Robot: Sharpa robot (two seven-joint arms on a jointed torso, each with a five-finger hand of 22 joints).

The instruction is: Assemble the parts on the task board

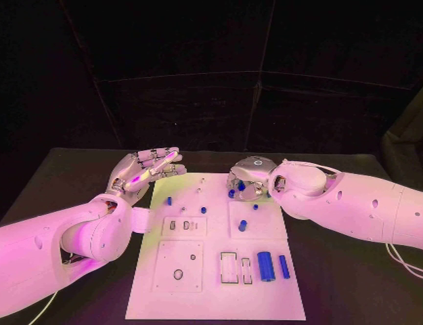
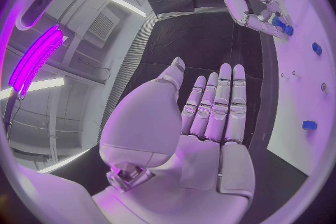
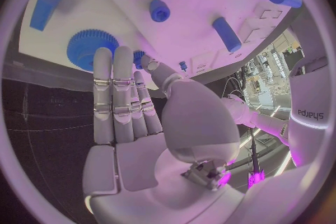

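You have the white task board (image 1: 216, 271) in the middle of the black table (image 1: 348, 284), with blue parts (image 1: 265, 265) on it. Your left hand (image 1: 148, 169) hovers at its far left corner, fingers straight, holding nothing. Your right hand (image 1: 250, 177) sits over the far parts; I cannot tell whether it grips one.

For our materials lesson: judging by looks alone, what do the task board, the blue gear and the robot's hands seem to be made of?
Task board: probably matte white plastic, flat with cut recesses.
Blue gear: likely moulded or printed plastic, uniform matte blue with fine teeth.
Left hand and right hand: smooth, faintly glossy segments, metal or coated plastic; cannot tell which.
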